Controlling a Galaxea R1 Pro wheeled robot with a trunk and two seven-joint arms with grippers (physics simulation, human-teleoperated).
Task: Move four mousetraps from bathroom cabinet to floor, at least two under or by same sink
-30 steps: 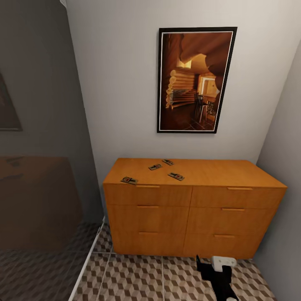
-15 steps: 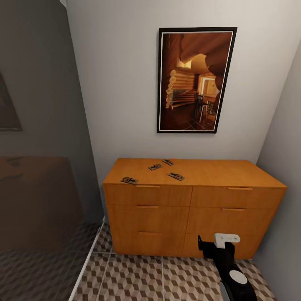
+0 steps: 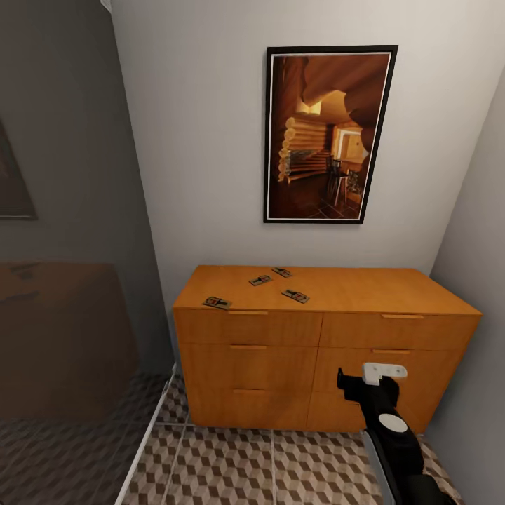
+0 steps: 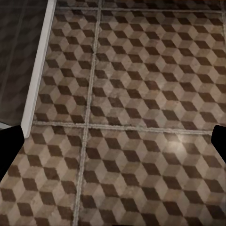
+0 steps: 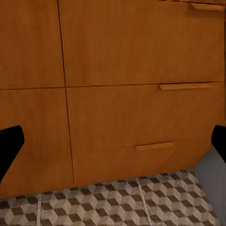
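Lower right of the head view: our right gripper (image 3: 361,379), fingers spread apart, hangs before the cabinet (image 3: 319,351) drawers; the left gripper (image 4: 113,141) is likewise apart over the bathroom floor (image 3: 231,466). Farther, four mousetraps (image 3: 217,302) lie on the cabinet top, centre frame. Above hangs a framed picture (image 3: 326,133).

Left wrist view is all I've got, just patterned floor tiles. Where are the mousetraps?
Observer: In the head view, all four mousetraps lie on top of the cabinet, on its left half.
Operator: Is the right gripper near them?
Observer: No. The right gripper is open in front of the lower right drawers, well below the top.
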